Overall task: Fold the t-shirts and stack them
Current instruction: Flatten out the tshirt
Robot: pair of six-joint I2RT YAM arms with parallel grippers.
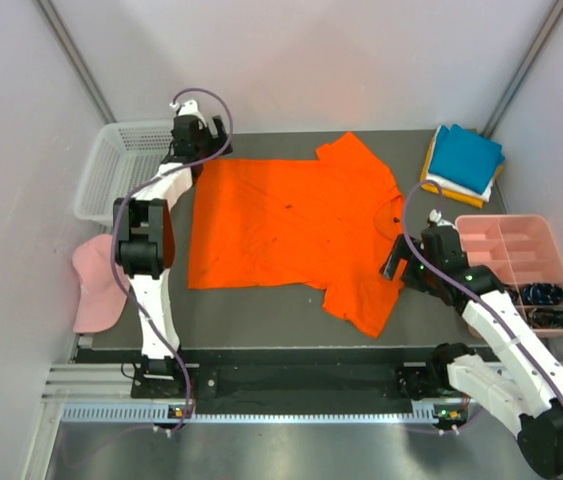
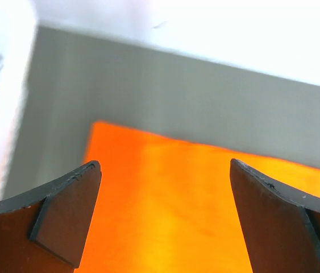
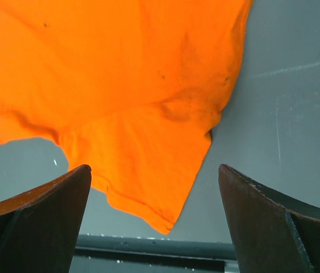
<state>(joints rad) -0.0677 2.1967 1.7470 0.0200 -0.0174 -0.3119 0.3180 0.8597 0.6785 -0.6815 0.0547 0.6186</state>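
The left pincer [image 2: 164, 164] and right pincer [image 3: 154, 168] are spread and empty; uneven grabs on the orange t-shirt [image 1: 291, 220] may skew the fold.

No readable text, label, brand or number shows in any view

The orange t-shirt [image 3: 120, 68] lay spread on the grey tabletop [image 3: 285, 114], one sleeve [image 3: 142, 170] pointing toward the camera. The right gripper [image 3: 154, 168] hung above that sleeve, its dark fingers [image 3: 40, 222] wide apart, gripping nothing.
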